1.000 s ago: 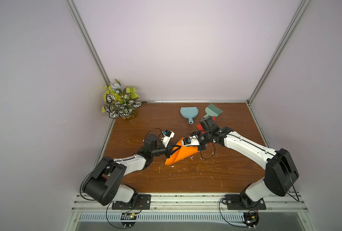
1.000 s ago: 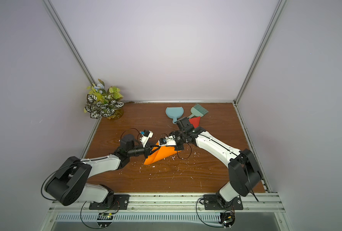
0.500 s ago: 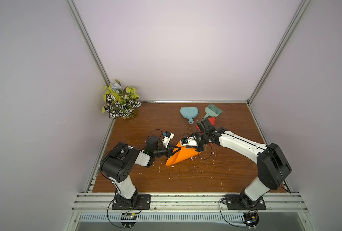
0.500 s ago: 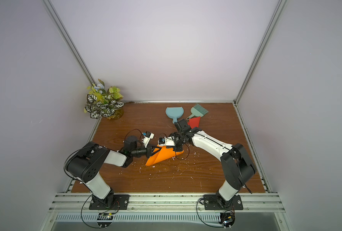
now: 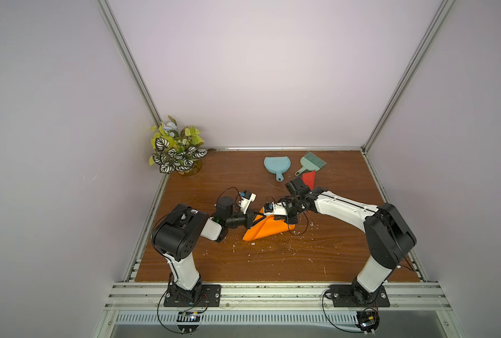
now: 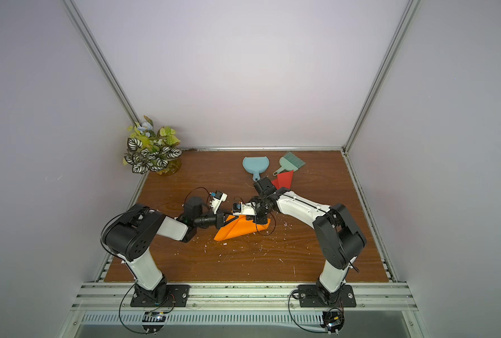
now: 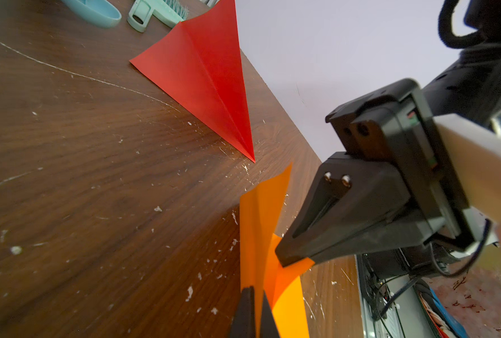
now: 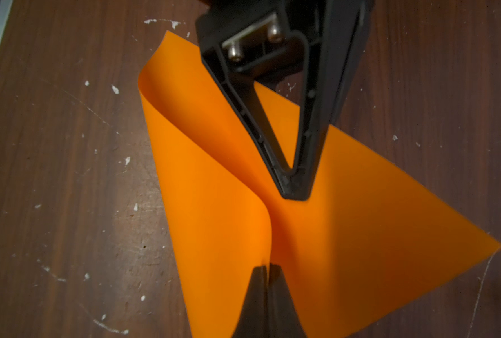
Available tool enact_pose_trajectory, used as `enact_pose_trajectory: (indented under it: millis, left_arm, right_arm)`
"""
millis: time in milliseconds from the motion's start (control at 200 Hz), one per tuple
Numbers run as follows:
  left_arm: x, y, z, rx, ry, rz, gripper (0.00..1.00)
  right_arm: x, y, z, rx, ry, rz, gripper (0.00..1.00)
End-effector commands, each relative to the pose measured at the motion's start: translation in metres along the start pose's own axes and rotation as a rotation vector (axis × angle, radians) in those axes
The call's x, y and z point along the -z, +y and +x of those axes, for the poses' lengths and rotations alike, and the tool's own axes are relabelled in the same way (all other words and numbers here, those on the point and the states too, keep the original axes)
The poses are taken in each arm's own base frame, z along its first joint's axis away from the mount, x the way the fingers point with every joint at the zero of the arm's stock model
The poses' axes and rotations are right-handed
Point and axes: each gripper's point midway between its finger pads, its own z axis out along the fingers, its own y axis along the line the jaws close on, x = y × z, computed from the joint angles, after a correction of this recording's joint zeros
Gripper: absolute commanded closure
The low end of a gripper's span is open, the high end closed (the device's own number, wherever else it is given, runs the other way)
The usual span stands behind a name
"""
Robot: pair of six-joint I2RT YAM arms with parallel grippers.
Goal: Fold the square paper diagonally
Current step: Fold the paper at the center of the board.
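1. Nearest me, mid-table (image 5: 272, 263), lies the orange paper (image 5: 269, 231). It is half lifted, with one flap curling up over the rest, and no crease is pressed flat yet.
2. I judge it light, thin and springy. It bends at a touch, slides easily on the smooth wood and keeps any dent I squeeze into it. I want it by corners or bare edges, never mid-sheet.
3. My left pincer (image 7: 254, 289) is pressed together, pinching the sheet at its left side. My right pincer (image 8: 268, 267) is clamped on the raised curl towards its right side.
4. Farther off, a creased red paper (image 5: 309, 179) lies just beyond my right arm (image 5: 345, 209). Past it are a dustpan (image 5: 274, 164) and a brush (image 5: 312, 162), and a plant (image 5: 179, 149) stands in the far left corner.
5. Against a second ago, both grips have come down with the paper. My left arm (image 5: 182, 231), then with its elbow high and out to the left, now holds its elbow lower and further in. My right arm has shifted a little, baring more of the red paper.
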Motion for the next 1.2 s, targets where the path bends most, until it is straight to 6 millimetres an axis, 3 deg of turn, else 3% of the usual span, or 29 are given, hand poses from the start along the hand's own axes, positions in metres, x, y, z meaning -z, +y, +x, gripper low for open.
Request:
enact_pose_trajectory:
  millis: [0, 340, 1196]
  left_arm:
    - [0.001, -0.003, -0.009, -0.023, -0.014, 0.028, 0.95]
    - [0.0, -0.006, -0.008, -0.02, -0.009, 0.043, 0.91]
    - [-0.002, -0.01, -0.008, -0.031, -0.001, 0.059, 0.86]
  right_arm:
    - [0.0, -0.008, -0.002, -0.022, 0.001, 0.022, 1.0]
    - [-0.003, -0.018, -0.004, -0.027, -0.005, 0.044, 1.0]
    - [0.016, -0.039, -0.027, 0.021, -0.04, 0.078, 1.0]
